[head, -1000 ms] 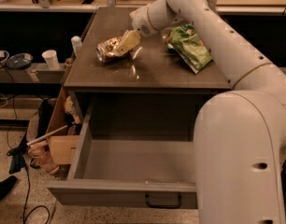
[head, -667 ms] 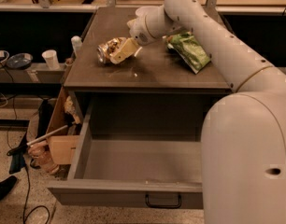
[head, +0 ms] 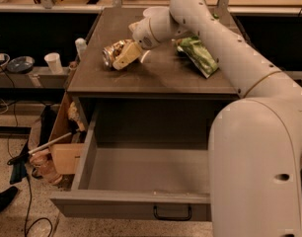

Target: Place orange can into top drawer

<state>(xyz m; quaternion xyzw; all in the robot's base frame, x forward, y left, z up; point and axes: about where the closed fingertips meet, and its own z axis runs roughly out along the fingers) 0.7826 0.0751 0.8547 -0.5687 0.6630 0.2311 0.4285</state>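
White plastic fills most of the view: the robot's arm [head: 230,48] sweeps from its bulky shoulder, close to the camera, up and across to the hand. Below the hand and nearer the camera, the grey metal top drawer [head: 126,197] stands pulled well out. Its floor is bare as far as can be seen, and a small black handle [head: 172,213] sits on the front panel. The dark worktop [head: 156,78] lies directly under the hand, above the drawer's mouth. On the wrist side of the hand, a green packet [head: 199,57] lies flat on that worktop, near the arm and apart from the can.

The hand [head: 122,58] is at the far end of the arm, low over the worktop. It is open about the orange can [head: 110,52], not yet grasping it by the body. One tan finger [head: 126,59] lies across the can's near side, and the other shows in part above it. The can is tipped over, not upright, with its silvery end pointing away from the wrist. It rests on the surface.

By my reading the pick-up is the step in hand. The next move calls for a firm hold and a lift. Then the can must be carried toward the camera past the worktop's front edge and lowered into the open drawer before it is released.
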